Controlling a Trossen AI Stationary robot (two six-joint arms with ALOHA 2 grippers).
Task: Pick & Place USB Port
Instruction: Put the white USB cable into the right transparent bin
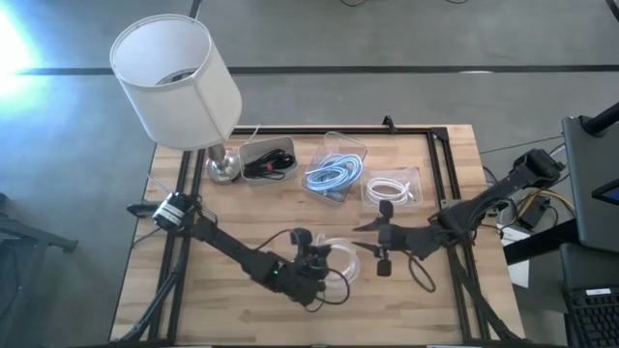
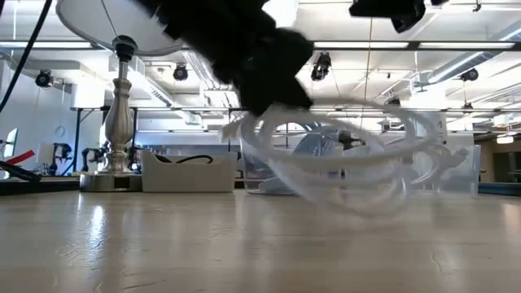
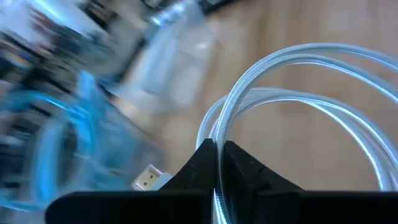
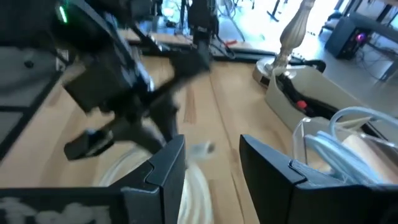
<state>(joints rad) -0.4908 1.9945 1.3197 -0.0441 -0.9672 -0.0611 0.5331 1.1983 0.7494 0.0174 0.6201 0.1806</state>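
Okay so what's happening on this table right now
The left arm's tool has closed on a coiled white cable near the front of the wooden table; in the low view the coil hangs above the tabletop. The right arm's tool is open just beside it, holding nothing. Behind them sit three containers: black cables, a blue cable and a white cable, next to a lamp.

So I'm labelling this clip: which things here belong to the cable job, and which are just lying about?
In the job:
white cable, pinched in the left fingers
right gripper, open, beside it

Lying about:
lamp
blue cable
bin of black cable
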